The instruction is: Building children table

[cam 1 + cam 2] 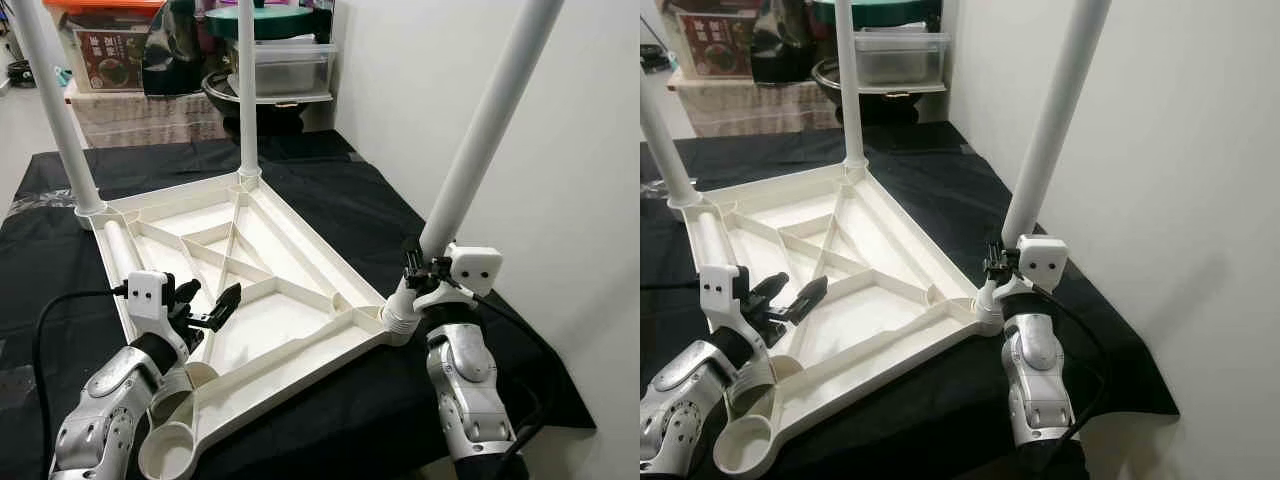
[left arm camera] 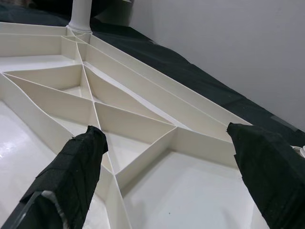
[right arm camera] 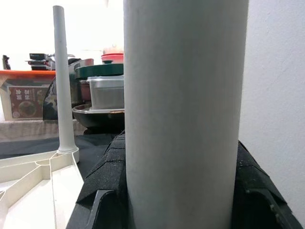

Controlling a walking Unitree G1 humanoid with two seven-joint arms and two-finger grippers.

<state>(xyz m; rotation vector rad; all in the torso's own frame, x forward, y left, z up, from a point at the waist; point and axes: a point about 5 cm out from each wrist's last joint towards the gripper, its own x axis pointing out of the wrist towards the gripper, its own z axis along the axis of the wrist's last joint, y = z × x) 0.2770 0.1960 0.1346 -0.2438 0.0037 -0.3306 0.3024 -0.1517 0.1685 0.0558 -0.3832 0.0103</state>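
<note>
Nearest the robot, an empty round leg socket [image 1: 170, 452] sits at the corner of the white table top [image 1: 290, 310], which lies upside down on a black cloth [image 1: 340, 200] with its ribbed underside facing up. Just above that corner, the left gripper [image 1: 205, 305] hovers over the ribs with its two black fingers [image 2: 76, 176] spread apart and holding nothing; the left wrist view shows the triangular ribs between them. On the robot's right, the right gripper [image 1: 422, 268] is closed around the lower part of a white leg [image 1: 480, 140] that stands in the socket at the right corner and leans away to the upper right, beside a pale wall [image 1: 560, 150]. The right wrist view shows this leg [image 3: 183, 109] close up, with black finger pads on both sides of it. A loose fourth leg [image 1: 125, 250] lies flat inside the tray along its left edge. Farther off, two more legs stand upright in their sockets, one at the left corner [image 1: 55, 110] and one at the far corner [image 1: 247, 90]. Behind the cloth stand storage boxes [image 1: 290, 65] and a dark pan [image 1: 260, 100].
</note>
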